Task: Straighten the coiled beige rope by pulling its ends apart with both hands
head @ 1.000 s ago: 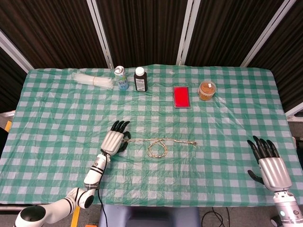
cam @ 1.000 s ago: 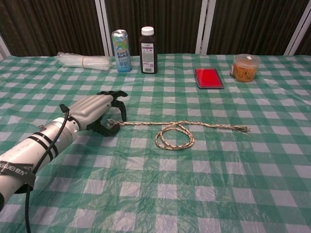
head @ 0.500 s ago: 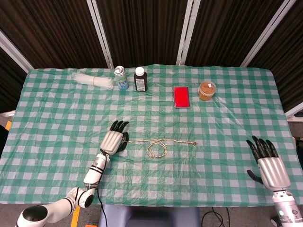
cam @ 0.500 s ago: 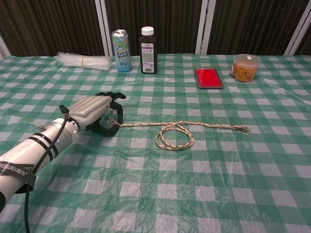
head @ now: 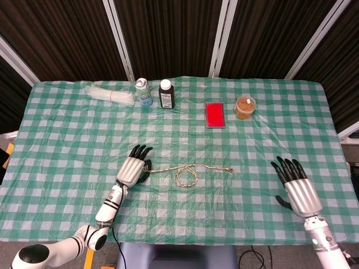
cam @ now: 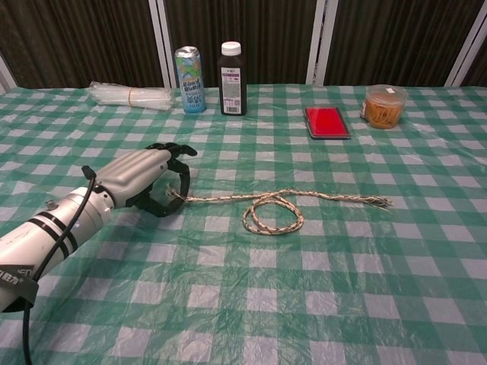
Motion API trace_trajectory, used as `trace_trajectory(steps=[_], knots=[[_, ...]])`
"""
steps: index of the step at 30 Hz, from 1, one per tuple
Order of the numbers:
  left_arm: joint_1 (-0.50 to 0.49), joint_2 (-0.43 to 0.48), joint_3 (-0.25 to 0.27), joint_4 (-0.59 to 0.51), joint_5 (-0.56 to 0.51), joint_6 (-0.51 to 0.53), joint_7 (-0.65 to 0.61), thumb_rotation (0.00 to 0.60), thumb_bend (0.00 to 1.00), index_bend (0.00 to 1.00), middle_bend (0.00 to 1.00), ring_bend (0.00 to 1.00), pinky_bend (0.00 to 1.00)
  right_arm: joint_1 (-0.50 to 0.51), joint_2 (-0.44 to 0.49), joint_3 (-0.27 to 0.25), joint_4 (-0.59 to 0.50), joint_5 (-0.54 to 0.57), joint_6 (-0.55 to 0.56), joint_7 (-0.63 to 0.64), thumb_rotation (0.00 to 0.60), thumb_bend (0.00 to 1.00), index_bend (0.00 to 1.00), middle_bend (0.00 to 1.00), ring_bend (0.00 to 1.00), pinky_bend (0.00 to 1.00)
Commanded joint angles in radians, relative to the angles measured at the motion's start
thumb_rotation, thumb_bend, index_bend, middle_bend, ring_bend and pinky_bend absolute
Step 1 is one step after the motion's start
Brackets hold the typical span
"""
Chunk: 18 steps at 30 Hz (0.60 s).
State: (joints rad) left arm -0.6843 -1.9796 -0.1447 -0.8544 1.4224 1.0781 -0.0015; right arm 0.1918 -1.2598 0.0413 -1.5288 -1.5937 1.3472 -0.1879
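Observation:
The beige rope (head: 213,168) lies across the middle of the green checked table (head: 67,145), with a small loop at its centre and a frayed right end. In the chest view the rope (cam: 228,197) runs left into my left hand (cam: 144,179). That hand's fingers curl down over the rope's left end, which it pinches against the thumb. From the head camera, the left hand (head: 133,167) sits at that same end. My right hand (head: 294,188) hovers with fingers spread near the table's front right, well right of the frayed end and holding nothing. The chest view does not show it.
Along the far side stand a drink can (head: 143,92), a dark bottle (head: 166,93), a red box (head: 215,115) and a tub of orange contents (head: 245,106). A bundle of clear plastic (head: 110,94) lies at the far left.
My right hand has moved to the left, closer to the rope's frayed end. The left hand has shifted slightly left at the rope's end; the loop looks unchanged.

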Motion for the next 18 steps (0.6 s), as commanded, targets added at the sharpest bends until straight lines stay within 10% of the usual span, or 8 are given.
trace_trajectory(steps=[1,18], knots=[[0.017,0.026,0.015,-0.045,0.010,0.020,0.010,0.600,0.46,0.63,0.09,0.00,0.02,0.084,-0.073,0.044,0.022,0.009,-0.084,-0.035,0.600,0.29,0.42,0.00,0.00,0.00],[0.044,0.097,0.016,-0.144,0.000,0.037,0.037,0.600,0.46,0.63,0.09,0.00,0.02,0.309,-0.403,0.155,0.301,0.175,-0.281,-0.225,0.600,0.37,0.56,0.00,0.00,0.00]])
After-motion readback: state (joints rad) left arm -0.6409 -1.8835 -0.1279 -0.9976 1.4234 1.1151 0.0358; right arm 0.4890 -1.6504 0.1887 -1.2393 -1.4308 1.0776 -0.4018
